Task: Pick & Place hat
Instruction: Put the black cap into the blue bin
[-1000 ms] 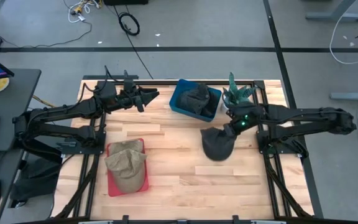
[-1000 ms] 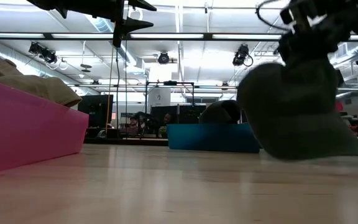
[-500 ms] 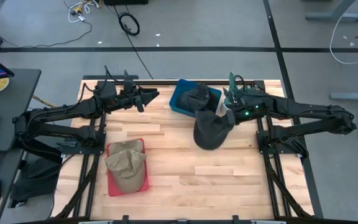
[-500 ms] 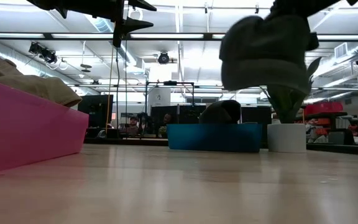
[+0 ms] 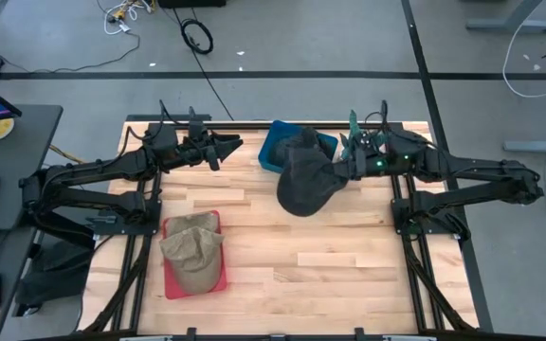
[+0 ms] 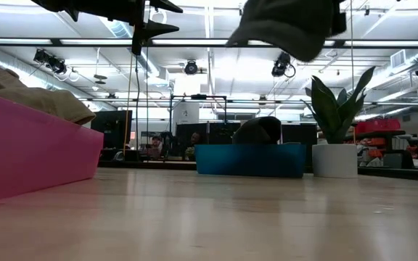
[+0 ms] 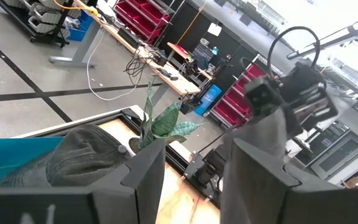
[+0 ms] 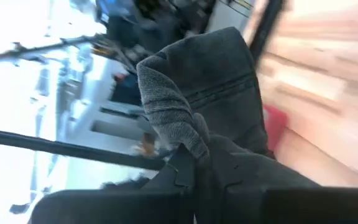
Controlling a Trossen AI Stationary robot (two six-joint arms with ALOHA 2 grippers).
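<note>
A dark grey hat (image 5: 303, 185) is in the air near the blue bin (image 5: 275, 150), high in the low view (image 6: 289, 25). My right gripper (image 5: 347, 170) is shut on it, reaching in from the table's right. A second dark hat (image 5: 301, 147) lies in the bin. A tan hat (image 5: 192, 248) rests in the pink tray (image 5: 171, 282) at the near left. My left gripper (image 5: 233, 145) waits open in the air, left of the bin near the far edge (image 7: 194, 177). My right gripper pinches a bunched fold at the dark grey hat's edge (image 8: 182, 134) between its two fingers, coming roughly level from the table's right. The hat is lifted clear of the table, its crown (image 5: 297, 189) sagging to the left of the fingers.
A potted plant (image 5: 363, 142) stands at the far right beside the bin, white pot in the low view (image 6: 334, 161). Bare wood lies in the table's middle and near right (image 5: 349, 275). Black frame rails (image 5: 415, 246) run along both sides.
My right gripper has risen and moved toward the far edge and the left, toward the blue bin, still shut on the dark grey hat. The hat hung low over the table a second ago; now it is lifted clear and hangs high beside the bin.
</note>
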